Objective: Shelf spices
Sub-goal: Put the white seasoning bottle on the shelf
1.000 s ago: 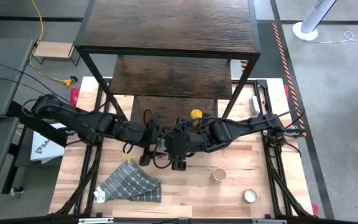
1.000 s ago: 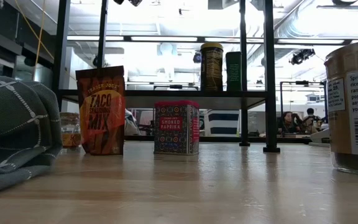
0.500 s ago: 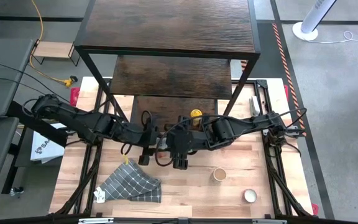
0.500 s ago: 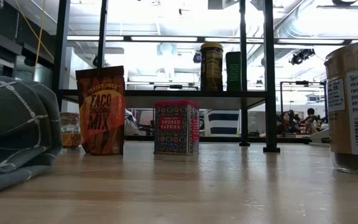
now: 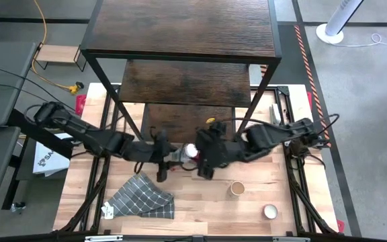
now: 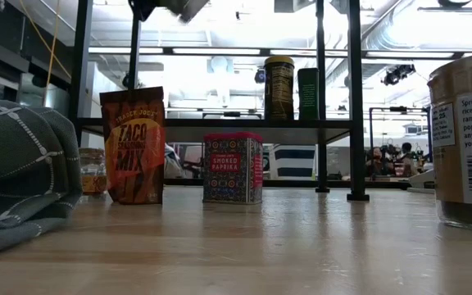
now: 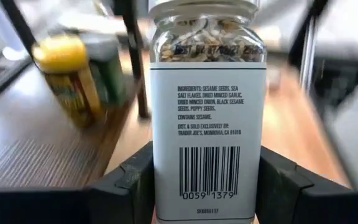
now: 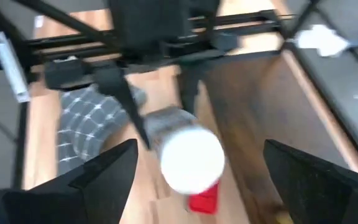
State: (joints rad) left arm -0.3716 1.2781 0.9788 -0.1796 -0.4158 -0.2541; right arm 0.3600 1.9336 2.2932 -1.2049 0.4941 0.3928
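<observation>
My left gripper (image 5: pixel 172 155) is shut on a clear spice jar (image 7: pixel 207 106) with a white label and a white lid (image 5: pixel 191 152), in front of the shelf (image 5: pixel 180 40). My right gripper (image 5: pixel 203 161) is open just to the right of the lid and touches nothing. Its wrist view shows the lid (image 8: pixel 191 163) facing it. A yellow-lidded jar (image 5: pixel 211 124) stands on the shelf's lowest board, and it also shows in the left wrist view (image 7: pixel 67 74). A taco mix packet (image 6: pixel 133 146) and a paprika tin (image 6: pixel 233 168) stand on the table. My left gripper pinches the jar's two opposite sides near its bottom end (image 7: pixel 160 186) between its two fingers (image 7: pixel 132 183). The fingers come level from the table's left and lie across the jar. The jar is lifted clear of the table, its lid end pointing up, leaning toward the table's right.
A grey checked cloth (image 5: pixel 143 197) lies at the near left. A tan-lidded jar (image 5: pixel 237 189) and a white-lidded jar (image 5: pixel 270 212) stand on the table at the near right. The shelf's black frame legs (image 5: pixel 257 101) stand beside both arms.
My right gripper has drawn back from the jar toward the table's right. The jar stays in my left gripper, and its white lid now shows between the two grippers. My left gripper has hardly shifted.
</observation>
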